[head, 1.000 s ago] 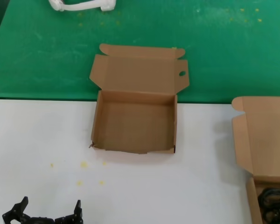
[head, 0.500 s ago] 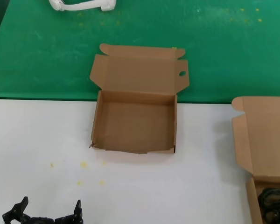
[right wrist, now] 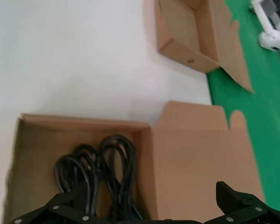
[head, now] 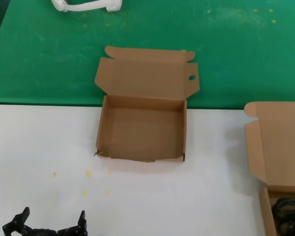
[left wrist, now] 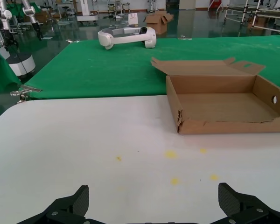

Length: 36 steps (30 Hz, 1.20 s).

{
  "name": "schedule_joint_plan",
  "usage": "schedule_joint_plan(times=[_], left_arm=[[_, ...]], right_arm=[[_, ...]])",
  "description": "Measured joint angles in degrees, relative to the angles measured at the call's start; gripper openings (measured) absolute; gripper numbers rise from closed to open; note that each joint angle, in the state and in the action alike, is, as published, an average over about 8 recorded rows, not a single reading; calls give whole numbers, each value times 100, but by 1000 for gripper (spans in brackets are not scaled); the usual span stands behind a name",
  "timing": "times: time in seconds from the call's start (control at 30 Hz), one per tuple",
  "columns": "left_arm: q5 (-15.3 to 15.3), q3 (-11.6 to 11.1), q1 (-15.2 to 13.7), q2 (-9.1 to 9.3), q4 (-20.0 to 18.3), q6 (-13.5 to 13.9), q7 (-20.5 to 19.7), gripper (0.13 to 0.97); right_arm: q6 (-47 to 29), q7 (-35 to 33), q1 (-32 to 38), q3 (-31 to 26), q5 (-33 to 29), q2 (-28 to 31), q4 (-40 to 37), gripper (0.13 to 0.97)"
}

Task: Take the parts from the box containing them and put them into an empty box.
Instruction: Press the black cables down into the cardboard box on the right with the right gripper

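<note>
The empty box (head: 142,130) stands open at mid-table against the green mat, a round hole in its right lid flap and a small tear at its front left corner. It also shows as the empty box (left wrist: 224,105) and the empty box (right wrist: 189,35). The box containing them (head: 280,147) sits at the right edge, lid back, with the parts (head: 287,214) inside as black cable hanks. My right gripper (right wrist: 151,205) hangs open just above the parts (right wrist: 100,172), one finger over the cables, the other over the lid. My left gripper (head: 49,223) rests open at the near left, nothing between its fingers.
A green mat (head: 236,54) covers the far half of the table. A white headset-like device (head: 86,5) lies on it at the back left, also seen as the white device (left wrist: 126,36). Small yellow specks (head: 88,173) dot the white tabletop.
</note>
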Motion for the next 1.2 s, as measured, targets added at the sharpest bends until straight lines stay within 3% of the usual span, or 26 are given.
schedule_joint_plan(times=[0.47,0.67,0.9,1.2], left_arm=[[0,0,0,0,0,0,0,966],[0,0,0,0,0,0,0,966],[0,0,0,0,0,0,0,966],[0,0,0,0,0,0,0,966]], right_arm=[[-2231,3617,753,16,-3148,-250,-549,966],[-2834,4926,710,418,-4564,-484,-677,966],[-3475,5425,456,1251,-5515,-901,-934,966],[-4038,5353,115,2118,-6011,-1428,-1188,966]])
